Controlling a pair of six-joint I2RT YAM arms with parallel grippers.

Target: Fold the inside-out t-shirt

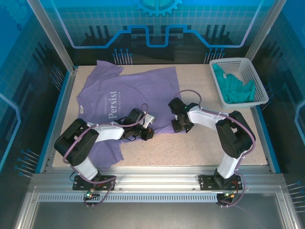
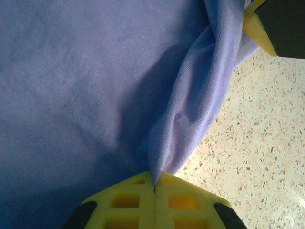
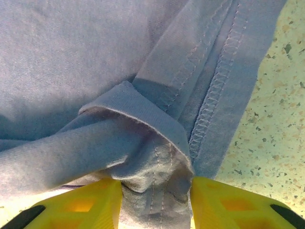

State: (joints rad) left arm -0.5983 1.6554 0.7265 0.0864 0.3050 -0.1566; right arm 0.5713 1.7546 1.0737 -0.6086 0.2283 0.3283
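Now left gripper [image 2: 155, 182] clenched on t-shirt [image 1: 138, 86] hem and right gripper part open around it.

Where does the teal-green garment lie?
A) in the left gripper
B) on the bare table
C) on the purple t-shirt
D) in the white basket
D: the teal-green garment lies inside the white basket at the far right, apart from the purple t-shirt.

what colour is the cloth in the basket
Teal-green; the cloth shows best in the top external view, inside the white basket.
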